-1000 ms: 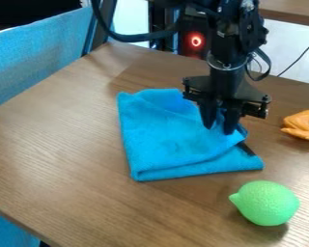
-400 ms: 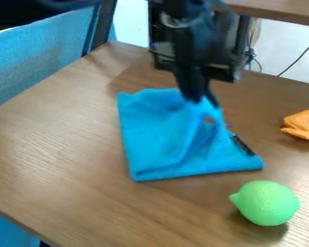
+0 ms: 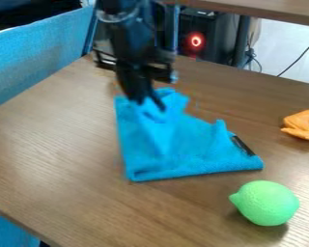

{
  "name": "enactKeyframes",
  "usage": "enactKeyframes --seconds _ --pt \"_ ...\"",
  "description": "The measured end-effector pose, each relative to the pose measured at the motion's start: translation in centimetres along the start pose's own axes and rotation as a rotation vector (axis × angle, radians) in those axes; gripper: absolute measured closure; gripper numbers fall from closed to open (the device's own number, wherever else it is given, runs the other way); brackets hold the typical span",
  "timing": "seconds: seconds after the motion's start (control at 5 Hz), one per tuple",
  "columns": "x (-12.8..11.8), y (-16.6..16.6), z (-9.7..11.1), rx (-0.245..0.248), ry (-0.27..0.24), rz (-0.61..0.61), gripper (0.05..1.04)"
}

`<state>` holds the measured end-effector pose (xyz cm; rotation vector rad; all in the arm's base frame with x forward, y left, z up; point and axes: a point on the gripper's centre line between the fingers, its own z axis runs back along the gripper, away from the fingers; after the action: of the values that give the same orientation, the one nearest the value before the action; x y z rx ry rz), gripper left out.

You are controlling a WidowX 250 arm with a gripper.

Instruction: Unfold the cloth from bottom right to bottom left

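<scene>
Gripper (image 3: 152,105) is shifting toward the view's left, drawing the raised cloth (image 3: 163,152) along. Its fingers are standing narrowly parted, apparently pinching a fold to peel the layer over. Cloth is lying mid-table; lime (image 3: 265,202) and orange toy (image 3: 302,126) are sitting rightward, seemingly obstructing nothing.

- We log the cloth (image 3: 176,149) on the desk (image 3: 60,149), mid-view.
- Fruit (image 3: 265,202): on desk, before cloth, rightward.
- Toy food (image 3: 303,125): right of cloth, behind fruit.
- Claw (image 3: 152,105): at cloth's rear left.
</scene>
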<state>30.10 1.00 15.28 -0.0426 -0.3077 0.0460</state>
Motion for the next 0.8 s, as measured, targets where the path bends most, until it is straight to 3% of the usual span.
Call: enactKeyframes --seconds 0.6,0.8 --pt "-4.2 6.0 4.9 0.006 0.000 0.047 1.030" --pt "-5.4 7.7 5.3 0.034 0.045 0.121 1.031"
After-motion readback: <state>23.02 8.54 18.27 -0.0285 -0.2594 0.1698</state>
